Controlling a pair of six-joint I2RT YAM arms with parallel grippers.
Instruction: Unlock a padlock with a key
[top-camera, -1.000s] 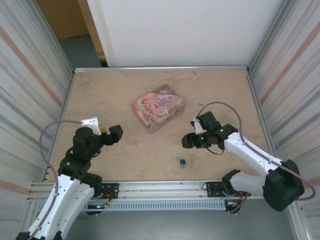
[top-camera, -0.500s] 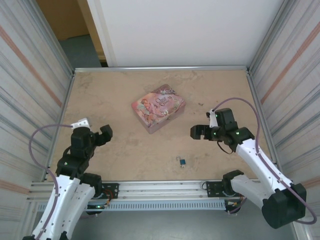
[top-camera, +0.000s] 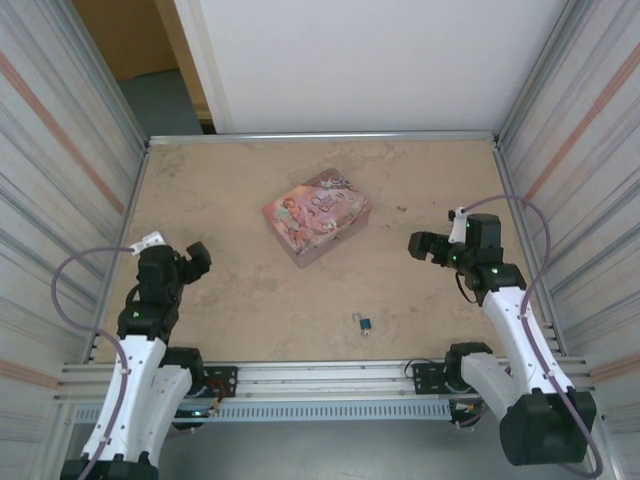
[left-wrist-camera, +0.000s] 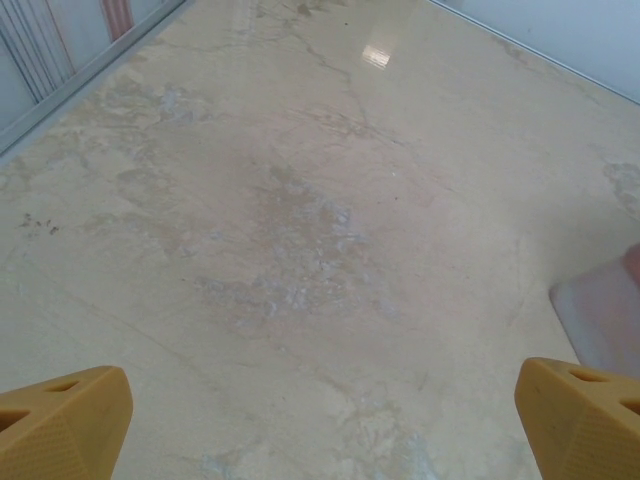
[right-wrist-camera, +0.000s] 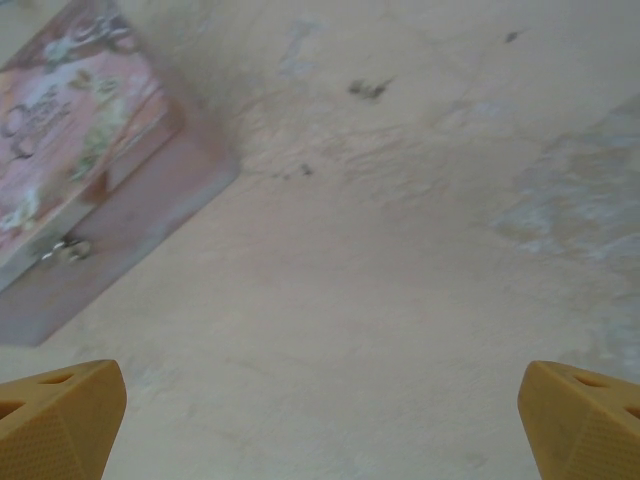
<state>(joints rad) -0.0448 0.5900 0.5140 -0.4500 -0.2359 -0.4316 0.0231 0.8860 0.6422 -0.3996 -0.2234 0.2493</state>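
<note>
The padlock (top-camera: 366, 324) lies on the counter (top-camera: 250, 300) near its front edge, roughly between the two arms and well apart from both. From above it is no more than a blue-teal speck. A thin silvery bit touches its upper left, too small to tell whether it is the shackle or the key. The pink tin (top-camera: 316, 215) lies closed further back, near the middle of the counter.

The left pincer (top-camera: 188, 262) hangs over the left side of the counter, its jaws apart with nothing between them. In its wrist view the yellow fingertips (left-wrist-camera: 62, 422) are cut off at the bottom corners, over bare marbled surface. A blurred pinkish corner is clipped by the right edge, and what it is cannot be told.

The right pincer (top-camera: 425, 246) hangs over the right side, jaws likewise apart and empty. Its wrist view crops the tin at the top-left corner, and a small metal clasp (right-wrist-camera: 62, 250) shows on the tin's side.
</note>
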